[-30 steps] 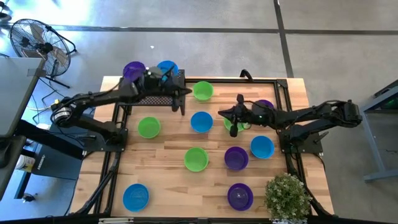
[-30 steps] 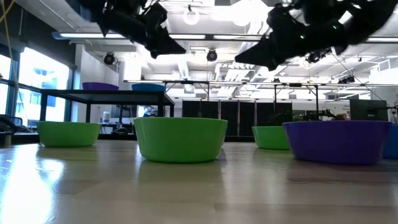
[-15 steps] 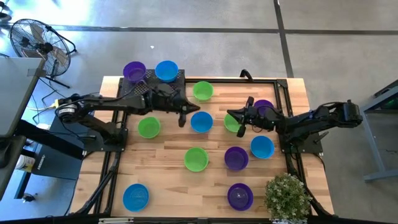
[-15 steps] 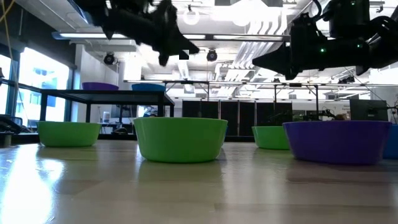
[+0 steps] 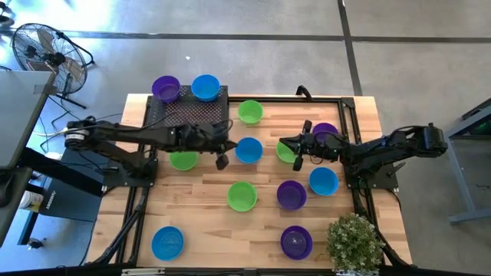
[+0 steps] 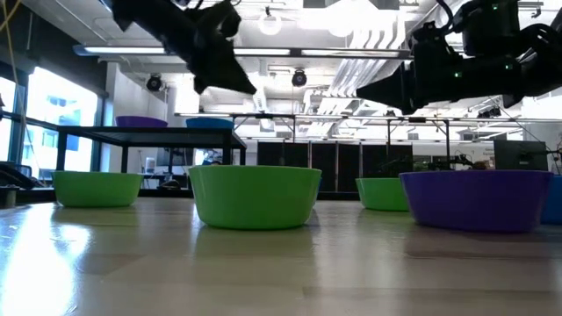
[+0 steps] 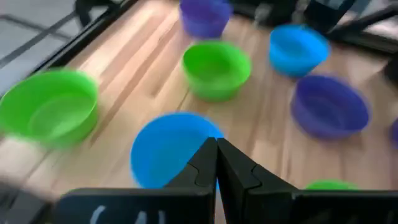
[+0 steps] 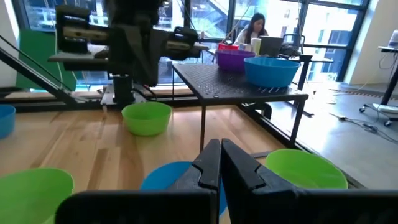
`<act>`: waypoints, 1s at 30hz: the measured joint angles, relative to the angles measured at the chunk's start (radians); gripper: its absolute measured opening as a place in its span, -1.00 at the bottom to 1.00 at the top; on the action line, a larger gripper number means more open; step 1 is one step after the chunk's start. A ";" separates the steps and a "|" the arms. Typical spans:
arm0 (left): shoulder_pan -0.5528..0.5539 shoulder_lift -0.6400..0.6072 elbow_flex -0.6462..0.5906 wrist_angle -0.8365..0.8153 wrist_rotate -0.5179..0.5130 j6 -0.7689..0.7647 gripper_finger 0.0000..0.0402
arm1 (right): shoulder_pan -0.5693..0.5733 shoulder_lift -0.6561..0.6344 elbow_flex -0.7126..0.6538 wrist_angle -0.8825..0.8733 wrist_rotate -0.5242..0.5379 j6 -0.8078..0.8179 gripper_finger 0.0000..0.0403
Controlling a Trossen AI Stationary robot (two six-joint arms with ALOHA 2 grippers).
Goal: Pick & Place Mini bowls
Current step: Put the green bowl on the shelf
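Wooden table [image 5: 207,192]: left gripper [image 5: 222,161] hovering beside the central blue bowl [image 5: 248,149], fingers pressed together, seemingly holding nothing; right gripper [image 5: 294,151] likewise closed.

This is a robotics lab set in an open, office-like hall. A pale wooden butcher-block table [image 5: 207,211] stands on a bare grey concrete floor [image 5: 253,54] beside a black floor fan [image 5: 42,50]. Beyond it are tall glass windows [image 8: 273,22], exposed white ceiling ducts [image 6: 307,35] and a seated person at a laptop [image 8: 252,31].
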 joint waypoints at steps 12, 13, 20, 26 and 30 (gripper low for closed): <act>-0.172 -0.014 0.126 -0.638 -0.158 -0.298 -1.00 | -0.091 0.000 0.000 0.009 -0.048 -0.064 -1.00; -0.174 -0.013 0.134 -0.692 -0.158 -0.355 -1.00 | -0.103 0.000 0.000 0.013 -0.060 -0.067 -1.00; -0.092 -0.013 0.092 -0.903 -0.102 -0.541 -1.00 | -0.162 0.000 0.000 0.039 -0.134 -0.061 -1.00; -0.028 -0.004 0.036 -0.877 0.005 -0.480 -0.93 | -0.173 0.000 0.000 0.039 -0.135 -0.059 -1.00; -0.022 0.047 0.031 -0.827 0.062 -0.471 -0.66 | -0.173 0.000 0.000 0.043 -0.135 -0.059 -1.00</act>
